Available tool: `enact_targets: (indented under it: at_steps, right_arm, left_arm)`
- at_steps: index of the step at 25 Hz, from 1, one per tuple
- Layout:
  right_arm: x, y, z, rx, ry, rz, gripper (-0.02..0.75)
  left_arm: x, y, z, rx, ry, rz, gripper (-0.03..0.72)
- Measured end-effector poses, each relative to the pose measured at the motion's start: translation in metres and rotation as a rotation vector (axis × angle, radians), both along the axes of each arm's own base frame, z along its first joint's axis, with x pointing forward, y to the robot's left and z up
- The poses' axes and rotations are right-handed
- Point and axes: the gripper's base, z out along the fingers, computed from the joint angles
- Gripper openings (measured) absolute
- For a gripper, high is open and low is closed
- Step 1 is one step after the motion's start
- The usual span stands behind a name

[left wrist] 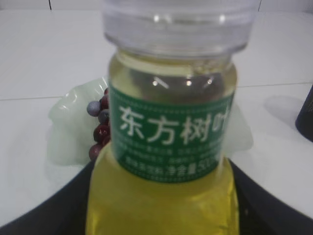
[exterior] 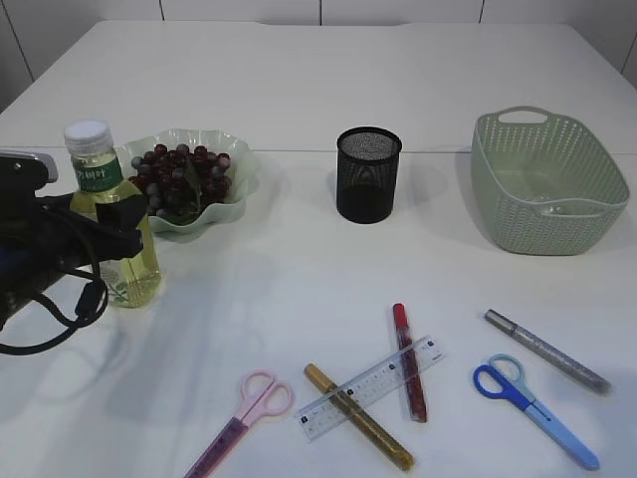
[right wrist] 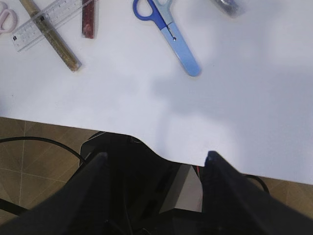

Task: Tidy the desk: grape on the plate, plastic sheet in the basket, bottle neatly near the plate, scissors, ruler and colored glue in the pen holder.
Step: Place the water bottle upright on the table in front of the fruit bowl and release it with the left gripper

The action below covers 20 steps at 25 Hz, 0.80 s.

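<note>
Nearest on the counter (exterior: 299, 289) lie pink scissors (exterior: 242, 419), gold glue (exterior: 358, 416), a clear ruler (exterior: 370, 387), red glue (exterior: 409, 362), blue scissors (exterior: 534, 407) and a silver pen (exterior: 546, 351). The right hand (right wrist: 156, 161) hangs open off the counter's near edge. The left hand (exterior: 127, 224) grips the upright bottle (exterior: 111, 219) just beside the plate (exterior: 239, 189) of grapes (exterior: 179, 174). Farther back stand the pen holder (exterior: 368, 174) and basket (exterior: 547, 184).
</note>
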Motion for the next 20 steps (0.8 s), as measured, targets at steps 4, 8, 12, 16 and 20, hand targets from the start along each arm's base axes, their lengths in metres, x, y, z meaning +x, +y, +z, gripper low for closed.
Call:
enact_targets:
  at_steps: [4, 8, 12, 16, 20]
  right_arm:
    - [0.0, 0.0, 0.0, 0.0, 0.0, 0.0, 0.47]
    - [0.0, 0.0, 0.0, 0.0, 0.0, 0.0, 0.47]
    - [0.0, 0.0, 0.0, 0.0, 0.0, 0.0, 0.471]
    - [0.0, 0.0, 0.0, -0.001, 0.0, 0.001, 0.471]
    - [0.0, 0.0, 0.0, -0.001, 0.0, 0.001, 0.47]
  left_arm:
    - [0.0019, -0.001, -0.0061, 0.002, -0.001, -0.006, 0.453]
    - [0.0031, -0.0024, -0.0088, 0.003, -0.017, -0.019, 0.453]
    - [0.0036, -0.0031, -0.0095, 0.004, -0.022, -0.027, 0.453]
    - [0.0036, -0.0031, -0.01, 0.004, -0.023, -0.027, 0.453]
    - [0.0036, -0.0031, -0.01, 0.004, -0.023, -0.027, 0.453]
